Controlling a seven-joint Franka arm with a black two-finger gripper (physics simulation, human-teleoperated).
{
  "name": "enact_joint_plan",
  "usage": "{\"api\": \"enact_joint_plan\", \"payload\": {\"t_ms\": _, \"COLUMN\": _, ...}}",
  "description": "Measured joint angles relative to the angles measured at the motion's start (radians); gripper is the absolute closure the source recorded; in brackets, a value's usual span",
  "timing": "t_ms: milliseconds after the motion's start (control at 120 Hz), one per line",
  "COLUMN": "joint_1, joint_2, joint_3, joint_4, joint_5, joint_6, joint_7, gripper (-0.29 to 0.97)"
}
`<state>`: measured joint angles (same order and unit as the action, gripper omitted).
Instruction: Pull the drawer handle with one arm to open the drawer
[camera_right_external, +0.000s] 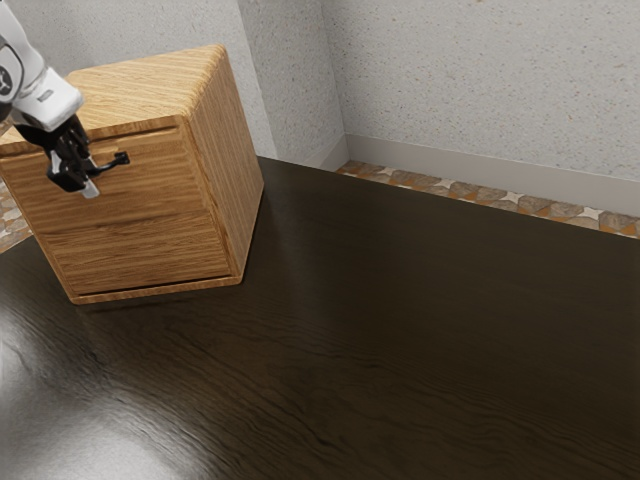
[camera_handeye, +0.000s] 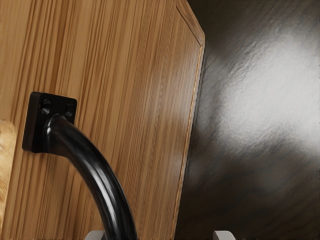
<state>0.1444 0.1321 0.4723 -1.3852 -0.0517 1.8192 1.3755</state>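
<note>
A light wooden cabinet (camera_right_external: 215, 150) stands on the dark table at the exterior view's left. It has an upper drawer (camera_right_external: 150, 180) and a lower drawer (camera_right_external: 140, 250). The upper drawer front carries a black curved handle (camera_right_external: 112, 160), and a thin dark gap runs along its top edge. My black gripper (camera_right_external: 85, 183) is at that handle, on the side toward the exterior view's left. In the wrist view the handle (camera_handeye: 95, 170) arcs from its mounting plate (camera_handeye: 47, 120) down between my two grey fingertips (camera_handeye: 95, 235). They stand wide apart, so the gripper is open.
The dark glossy table (camera_right_external: 380, 340) stretches across the exterior view's middle and right. Grey plaster walls (camera_right_external: 470, 70) and a patterned floor strip (camera_right_external: 500, 195) lie behind it. The cabinet sits close to the table's back left corner.
</note>
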Motion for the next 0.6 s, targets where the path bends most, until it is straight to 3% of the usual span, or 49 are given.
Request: {"api": "enact_joint_plan", "payload": {"t_ms": 600, "joint_1": -0.022, "joint_2": -0.109, "joint_3": 0.001, "joint_4": -0.106, "joint_5": 0.027, "joint_6": 0.003, "joint_7": -0.001, "gripper": 0.52}}
